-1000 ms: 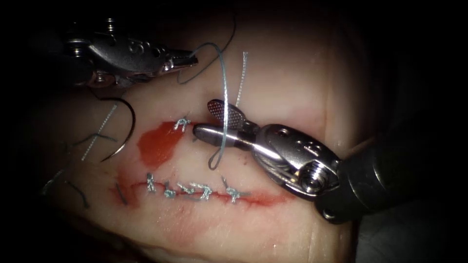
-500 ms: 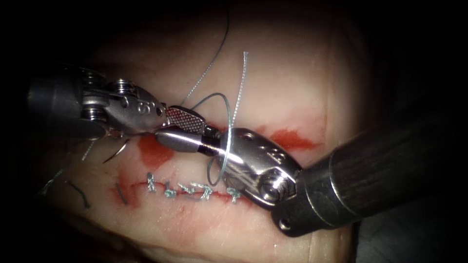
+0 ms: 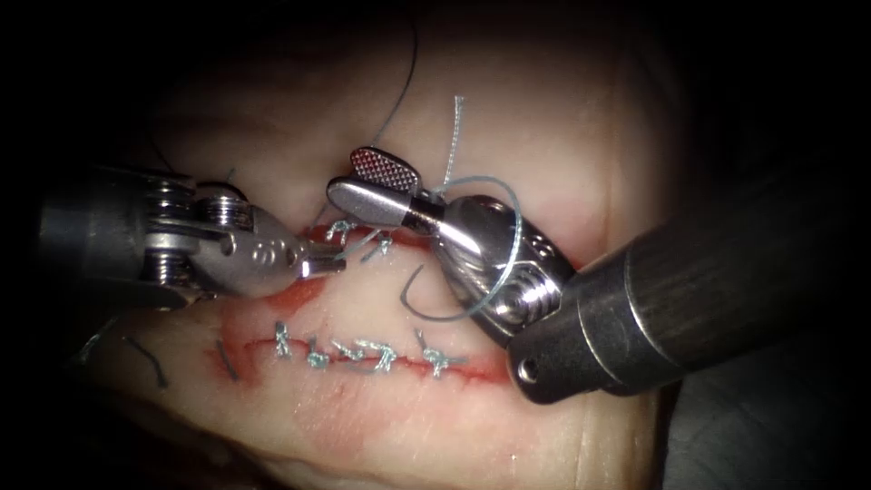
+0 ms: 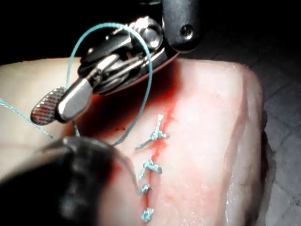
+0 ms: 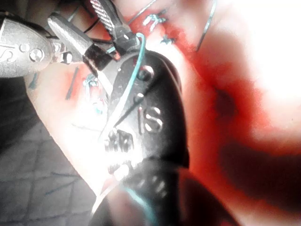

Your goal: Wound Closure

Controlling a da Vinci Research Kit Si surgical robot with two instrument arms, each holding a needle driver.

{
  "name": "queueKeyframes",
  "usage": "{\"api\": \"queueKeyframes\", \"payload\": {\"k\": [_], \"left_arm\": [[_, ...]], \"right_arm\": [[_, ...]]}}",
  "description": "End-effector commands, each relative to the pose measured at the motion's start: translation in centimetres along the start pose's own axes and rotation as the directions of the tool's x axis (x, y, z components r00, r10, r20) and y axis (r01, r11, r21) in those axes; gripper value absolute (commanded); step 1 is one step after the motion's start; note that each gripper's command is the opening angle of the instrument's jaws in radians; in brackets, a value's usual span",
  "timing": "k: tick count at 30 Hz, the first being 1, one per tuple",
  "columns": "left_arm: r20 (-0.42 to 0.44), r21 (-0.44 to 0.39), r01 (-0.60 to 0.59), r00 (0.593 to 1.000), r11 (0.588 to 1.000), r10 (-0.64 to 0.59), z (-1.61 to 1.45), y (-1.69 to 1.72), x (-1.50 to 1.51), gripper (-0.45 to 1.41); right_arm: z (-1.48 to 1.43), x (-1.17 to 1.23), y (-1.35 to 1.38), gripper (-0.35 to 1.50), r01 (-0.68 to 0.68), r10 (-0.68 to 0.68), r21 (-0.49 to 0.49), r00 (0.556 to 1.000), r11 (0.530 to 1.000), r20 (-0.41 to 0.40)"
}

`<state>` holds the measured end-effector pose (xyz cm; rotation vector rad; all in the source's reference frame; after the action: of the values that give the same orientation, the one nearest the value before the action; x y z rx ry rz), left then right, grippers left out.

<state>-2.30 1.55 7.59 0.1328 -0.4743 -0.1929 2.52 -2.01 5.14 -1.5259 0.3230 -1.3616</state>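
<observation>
On the tissue (image 3: 544,163) the upper cut (image 3: 408,238) carries two knots (image 3: 340,229). My left tool (image 3: 328,265) comes in from the left, its jaws shut on the thread (image 3: 363,245) right beside those knots. My right tool (image 3: 361,181) holds its jaws open just above the cut, with nothing between them. A loop of blue thread (image 3: 515,236) wraps around its wrist, and a free thread end (image 3: 454,136) stands up behind it. The left wrist view shows the right tool (image 4: 51,106) open with the loop (image 4: 146,84) around it. The right wrist view shows its jaws (image 5: 84,19) apart.
A lower cut (image 3: 490,367) runs across the tissue, closed by several stitches (image 3: 363,354). Red fluid (image 3: 290,292) pools under the left tool. Cut thread ends (image 3: 145,358) lie at the left edge. The right tool's thick shaft (image 3: 689,299) crosses the right side.
The left tool came down from the upper left to the upper cut, pulling thread with it. The right tool moved left, then up, and the thread loop now sits around its wrist.
</observation>
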Motion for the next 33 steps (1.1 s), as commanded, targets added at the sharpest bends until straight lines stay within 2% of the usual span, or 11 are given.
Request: {"api": "queueKeyframes", "payload": {"k": [1, 33], "left_arm": [[0.000, -0.003, 0.012, 1.000, 1.000, -0.012, 0.10, 0.04, 0.01, -0.45], [0.000, -0.003, 0.012, 1.000, 1.000, -0.012, 0.10, 0.04, 0.01, -0.45]], "right_arm": [[0.08, 0.06, 0.01, 0.29, 0.000, 0.000, -0.003, 1.000, 1.000, 0.003], [0.08, 0.06, 0.01, 0.29, 0.000, 0.000, -0.003, 1.000, 1.000, 0.003]]}}
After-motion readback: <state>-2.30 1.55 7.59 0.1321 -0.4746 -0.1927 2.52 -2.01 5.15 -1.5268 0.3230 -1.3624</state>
